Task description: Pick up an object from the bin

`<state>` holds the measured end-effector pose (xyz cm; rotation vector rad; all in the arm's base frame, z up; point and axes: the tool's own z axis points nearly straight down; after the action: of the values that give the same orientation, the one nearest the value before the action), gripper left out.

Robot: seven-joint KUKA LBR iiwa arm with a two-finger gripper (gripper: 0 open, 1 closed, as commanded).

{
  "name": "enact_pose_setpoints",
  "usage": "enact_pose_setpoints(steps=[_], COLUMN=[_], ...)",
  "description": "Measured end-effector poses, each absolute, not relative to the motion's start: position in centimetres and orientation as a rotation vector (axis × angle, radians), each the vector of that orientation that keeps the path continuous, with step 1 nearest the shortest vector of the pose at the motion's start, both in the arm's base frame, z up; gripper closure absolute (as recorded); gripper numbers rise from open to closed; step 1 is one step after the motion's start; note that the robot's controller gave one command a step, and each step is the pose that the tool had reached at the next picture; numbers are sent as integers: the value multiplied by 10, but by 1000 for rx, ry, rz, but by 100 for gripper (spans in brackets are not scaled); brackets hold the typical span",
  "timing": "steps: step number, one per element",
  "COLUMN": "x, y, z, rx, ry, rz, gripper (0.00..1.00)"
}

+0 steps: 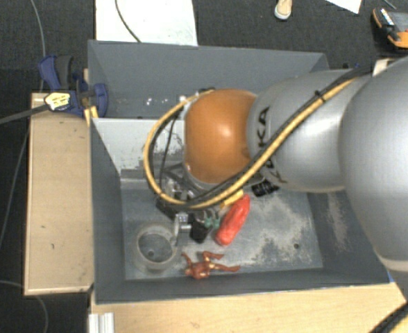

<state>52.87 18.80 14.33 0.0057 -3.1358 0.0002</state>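
Four small things lie on the floor of the grey metal bin point(114, 207), all gathered toward its near edge. Furthest left, close to the near-left corner, stands a pale, see-through round cup point(154, 247) with its mouth facing up. Just beside its right rim the gripper point(182, 227) comes down, low over the floor, between the cup and a small dark piece point(199, 232) on its other side. Whether it is open or closed cannot be told, and nothing can be seen in its hold, as the wrist hides most of it. Along the near edge, slightly right of the cup, lies an orange-brown toy figure point(207, 263) with thin limbs spread flat, apart from the gripper. Next to the right comes a red oblong thing point(232, 220), tilted, its lower end near the dark piece and its upper end tucked under the wrist. Above all this sits the rounded orange cover point(214, 134) of the wrist, with a yellow cable point(155, 144) looped about its left side. From there the broad silver arm point(343, 130) runs off over the bin's right edge.
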Motion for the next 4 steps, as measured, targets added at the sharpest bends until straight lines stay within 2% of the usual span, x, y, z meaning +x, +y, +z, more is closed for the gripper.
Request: enact_pose_setpoints(steps=[1,2,3,4], x=[531,551,525,548], y=[187,166,180,161], z=[148,78,78,74], rx=[-5,-630,-427,-994], ry=[-3143,-3091,-3144,-3000], rz=[-2,-16,-21,-30], gripper=[0,0,0,0])
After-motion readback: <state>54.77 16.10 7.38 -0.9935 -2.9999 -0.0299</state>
